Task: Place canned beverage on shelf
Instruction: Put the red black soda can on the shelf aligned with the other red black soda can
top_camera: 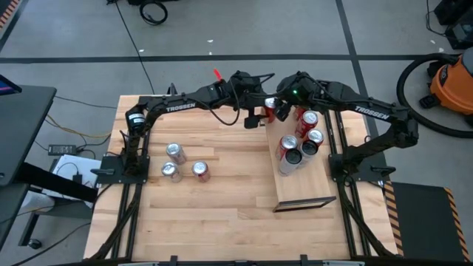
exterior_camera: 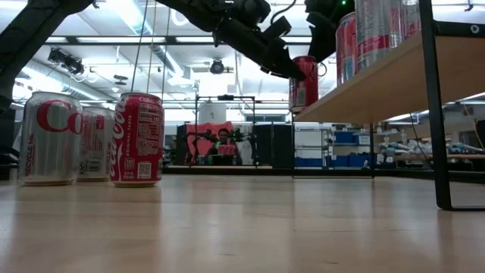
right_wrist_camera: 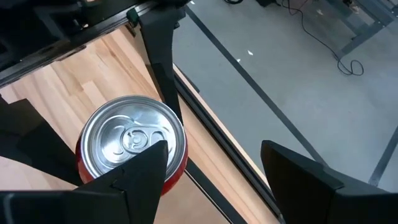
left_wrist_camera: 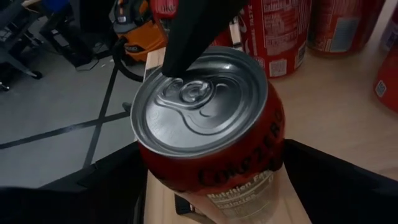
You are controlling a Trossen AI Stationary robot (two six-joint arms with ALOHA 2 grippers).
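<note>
A red can (left_wrist_camera: 211, 143) with a silver lid stands upright on its base at the far left corner of the shelf (top_camera: 303, 185), a raised light-wood board on the table's right. My left gripper (top_camera: 260, 114) reaches in from the left, open, with one finger on each side of this can. My right gripper (right_wrist_camera: 217, 180) hovers over the same can (right_wrist_camera: 134, 140) from the right, open. Several more cans (top_camera: 303, 137) stand on the shelf to its right and nearer the front. My left gripper has its fingers (left_wrist_camera: 323, 180) close beside the can's wall (left_wrist_camera: 261, 168), coming in nearly level from the table's left; whether they touch it I cannot tell. The can stands on the shelf. My right gripper has one fingertip (left_wrist_camera: 177, 43) at the rim of the can's lid (left_wrist_camera: 163, 78), slanting down from above. Its other finger stays clear, off the shelf's far edge. Whether the tip presses on the lid or is just above it I cannot tell.
Three cans (top_camera: 175, 153) (top_camera: 170, 171) (top_camera: 200, 171) stand on the plank table at the left, seen close in the low view as silver (exterior_camera: 49, 136) and red (exterior_camera: 138, 139). The shelf's near half (top_camera: 303, 188) is bare wood. An orange vacuum (top_camera: 451, 81) stands on the floor beyond the table.
</note>
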